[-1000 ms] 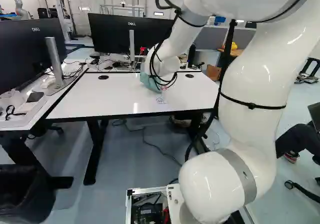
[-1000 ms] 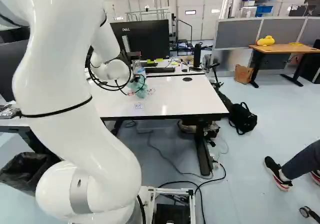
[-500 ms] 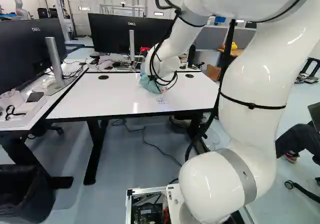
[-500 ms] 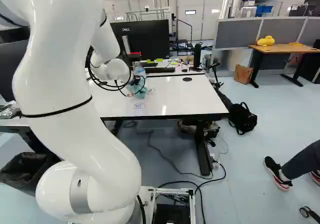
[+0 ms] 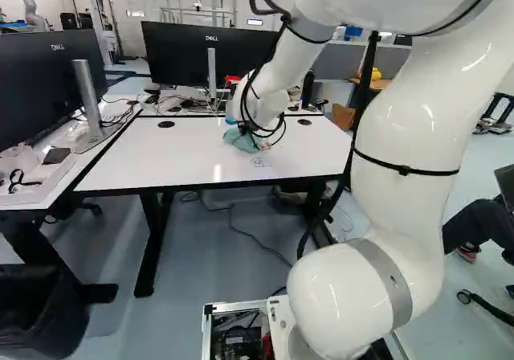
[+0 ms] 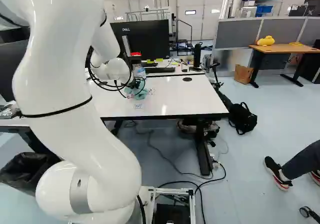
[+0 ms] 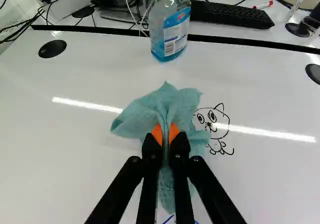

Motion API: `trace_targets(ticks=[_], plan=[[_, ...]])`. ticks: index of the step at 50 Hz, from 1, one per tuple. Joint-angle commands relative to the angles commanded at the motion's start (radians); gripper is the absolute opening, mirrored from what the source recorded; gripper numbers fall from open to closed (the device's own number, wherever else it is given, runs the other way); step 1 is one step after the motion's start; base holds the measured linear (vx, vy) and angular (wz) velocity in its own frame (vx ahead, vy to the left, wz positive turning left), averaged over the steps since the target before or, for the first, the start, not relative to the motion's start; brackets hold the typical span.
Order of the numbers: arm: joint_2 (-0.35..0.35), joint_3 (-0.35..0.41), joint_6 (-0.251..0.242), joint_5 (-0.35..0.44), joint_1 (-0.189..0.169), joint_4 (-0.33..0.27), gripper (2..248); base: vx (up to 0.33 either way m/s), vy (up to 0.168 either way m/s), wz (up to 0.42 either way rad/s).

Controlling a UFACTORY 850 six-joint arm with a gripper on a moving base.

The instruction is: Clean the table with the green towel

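Observation:
In the right base view my gripper [image 6: 134, 83] is down at the white table [image 6: 185, 96], partly hidden by the wrist and cables. The wrist view shows the gripper [image 7: 165, 135] closed, its orange pads pinching the bunched green towel [image 7: 142, 115]. Cloth spreads out ahead of and below the fingers, over the tabletop. Beside the towel is a black cartoon drawing [image 7: 213, 125], partly covered by it. Blue lines [image 7: 169, 219] show beneath the fingers. In the left base view the towel [image 5: 242, 141] sticks out under the wrist.
A spray bottle [image 7: 170, 26] of blue liquid stands ahead of the towel near the table's far edge. Beyond are a keyboard [image 7: 230, 15], cables and a monitor [image 5: 193, 55]. Another monitor [image 5: 40, 87] stands at the left of the left base view. Another robot [image 5: 30, 6] is far back.
The gripper and the towel held in it have shifted slightly over the table, a little nearer the base. The base has not moved.

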Motion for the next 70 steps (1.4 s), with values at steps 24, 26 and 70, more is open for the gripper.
trace_targets(ticks=[24,26,70], plan=[[0.0,0.0,0.0,-0.082,0.0,0.0,35,0.0,0.0,0.0],[0.0,0.0,0.0,-0.082,0.0,0.0,35,0.0,0.0,0.0],[-0.025,-0.006,0.0,-0.082,0.0,0.0,35,0.0,0.0,0.0]])
